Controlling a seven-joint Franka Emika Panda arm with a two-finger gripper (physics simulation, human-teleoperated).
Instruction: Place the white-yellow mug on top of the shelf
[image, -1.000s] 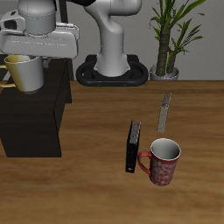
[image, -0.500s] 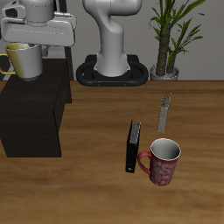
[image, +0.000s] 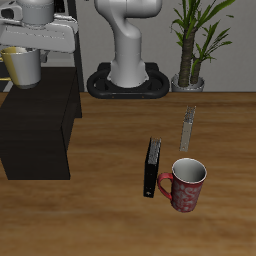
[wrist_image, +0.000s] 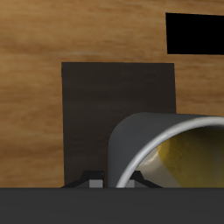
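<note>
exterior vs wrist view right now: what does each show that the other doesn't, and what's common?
Exterior only: the red patterned mug, the thin black book-like slab, a small grey upright strip, the potted plant, the robot's base and the wooden table.

Wrist only: the mug's yellow inside, seen close past its rim.

Both: the cream-white mug with the yellow handle, held over the large black boxy shelf.

1. The cream-white mug with yellow inside (image: 23, 68) is cut off by the frame edge; its handle is hidden.
2. The gripper's fingertips (image: 22, 52) show near the bottom edge.
3. The large black boxy shelf (image: 40, 130) is partly hidden by the mug and gripper.
</note>
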